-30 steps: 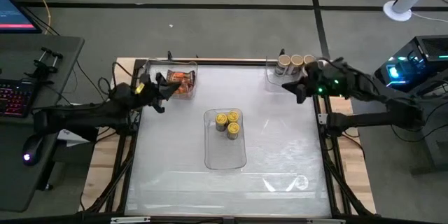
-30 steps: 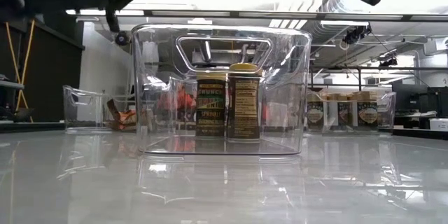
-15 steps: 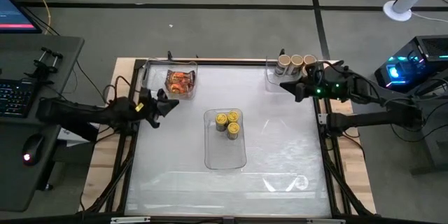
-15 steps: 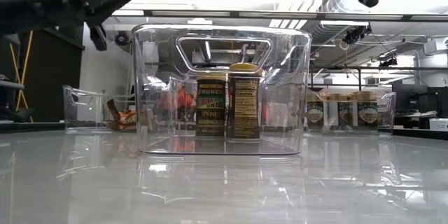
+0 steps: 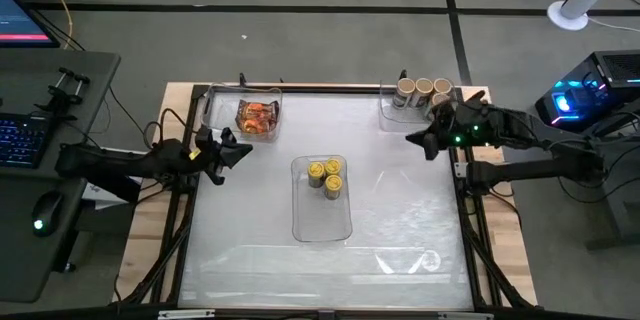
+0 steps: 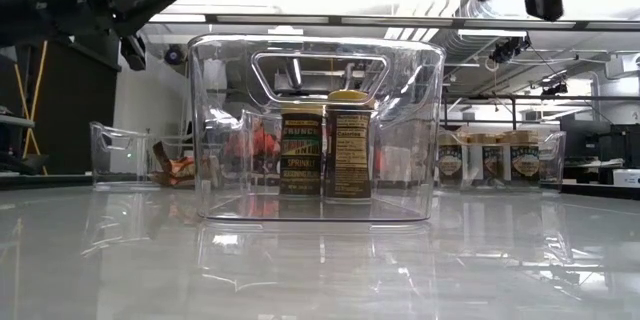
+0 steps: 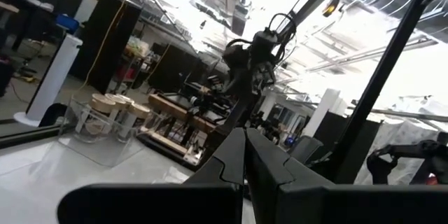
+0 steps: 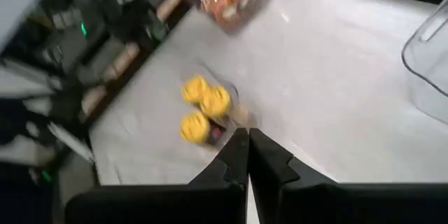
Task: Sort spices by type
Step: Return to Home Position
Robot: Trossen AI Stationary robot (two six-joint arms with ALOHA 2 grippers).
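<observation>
Spotting left tool pressed together by the tabletop's left edge; right tool likewise by the right edge. Finding packets at far-left corner, yellow-lidded jars mid-tabletop, beige-lidded jars at far-right corner.

Three small cylindrical jars with yellow lids stand upright and clustered together, dark printed labels on their sides, in the far end of a long clear plastic tray at the middle of the table. Four small cylindrical jars with beige lids stand upright together at the table's far right corner. Flat orange-red foil packets lie heaped near the far left corner.
</observation>
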